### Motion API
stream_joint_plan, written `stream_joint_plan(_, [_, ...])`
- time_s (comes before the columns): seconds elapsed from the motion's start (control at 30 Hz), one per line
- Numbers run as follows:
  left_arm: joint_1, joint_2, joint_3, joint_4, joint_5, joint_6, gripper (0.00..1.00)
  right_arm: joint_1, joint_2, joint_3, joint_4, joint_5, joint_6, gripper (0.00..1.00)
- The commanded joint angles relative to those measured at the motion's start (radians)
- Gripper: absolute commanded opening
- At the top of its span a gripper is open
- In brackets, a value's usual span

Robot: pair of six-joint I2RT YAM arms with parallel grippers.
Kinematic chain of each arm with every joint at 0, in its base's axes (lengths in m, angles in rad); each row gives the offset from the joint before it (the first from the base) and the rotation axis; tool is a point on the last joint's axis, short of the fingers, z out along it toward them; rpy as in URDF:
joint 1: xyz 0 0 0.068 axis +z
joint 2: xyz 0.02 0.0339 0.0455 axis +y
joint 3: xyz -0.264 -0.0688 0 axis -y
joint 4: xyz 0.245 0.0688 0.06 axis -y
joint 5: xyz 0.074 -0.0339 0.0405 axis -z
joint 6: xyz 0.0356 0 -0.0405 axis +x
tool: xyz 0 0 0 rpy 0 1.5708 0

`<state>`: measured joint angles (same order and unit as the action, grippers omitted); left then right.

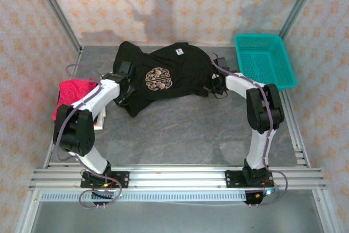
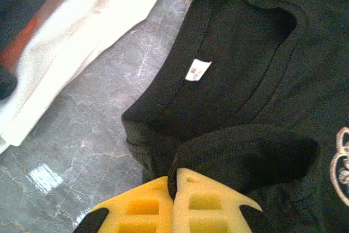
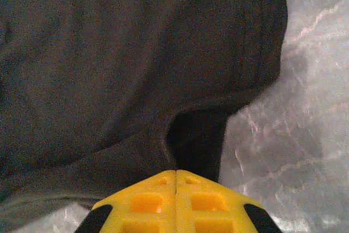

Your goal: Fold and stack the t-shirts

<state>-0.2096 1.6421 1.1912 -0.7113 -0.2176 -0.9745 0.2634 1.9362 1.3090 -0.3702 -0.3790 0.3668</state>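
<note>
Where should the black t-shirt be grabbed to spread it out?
By its opposite edges, one claw from each side: the black t-shirt lies rumpled, its edges raised in folds, and the left claw and right claw are shut on them.

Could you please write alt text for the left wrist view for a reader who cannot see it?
The left tool, yellow-fingered, is shut on a fold of the black t-shirt at the bottom edge. Above it the shirt's neckline lies on the grey marbled table, a small white label inside the collar.
</note>
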Motion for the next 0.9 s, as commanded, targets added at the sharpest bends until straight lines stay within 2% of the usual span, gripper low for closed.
stream_joint_plan(0.0, [-0.019,-0.056,-0.037,-0.046,-0.048,-0.002,0.00,0.002,-0.098,-0.063,0.020,-0.052,0.003,0.00])
stream_joint_plan(0.13, [-0.035,-0.109,-0.103,-0.064,-0.059,-0.016,0.00,0.003,-0.203,-0.184,0.085,-0.047,0.011,0.00])
stream_joint_plan(0.33, [-0.072,-0.201,-0.236,-0.094,-0.060,-0.070,0.00,0.002,-0.318,-0.315,0.078,-0.018,-0.004,0.00])
stream_joint_plan(0.63, [-0.088,-0.285,-0.445,-0.062,0.005,-0.146,0.02,0.003,-0.371,-0.404,0.065,-0.049,0.024,0.01])
stream_joint_plan(0.67, [-0.096,-0.289,-0.463,-0.042,0.019,-0.154,0.05,0.002,-0.371,-0.406,0.068,-0.053,0.030,0.09])
stream_joint_plan(0.7, [-0.108,-0.295,-0.479,-0.017,0.037,-0.160,0.11,0.003,-0.374,-0.407,0.070,-0.047,0.040,0.27])
stream_joint_plan(0.73, [-0.127,-0.303,-0.490,-0.004,0.044,-0.170,0.22,0.003,-0.383,-0.410,0.075,-0.041,0.054,0.46])
stream_joint_plan(0.77, [-0.144,-0.314,-0.496,-0.004,0.036,-0.181,0.30,0.003,-0.390,-0.412,0.079,-0.036,0.069,0.57])
stream_joint_plan(0.8, [-0.159,-0.330,-0.499,-0.015,0.023,-0.199,0.41,0.003,-0.399,-0.414,0.084,-0.025,0.091,0.65])
stream_joint_plan(0.87, [-0.175,-0.378,-0.506,-0.042,-0.007,-0.230,0.62,0.002,-0.424,-0.432,0.105,-0.002,0.167,0.71])
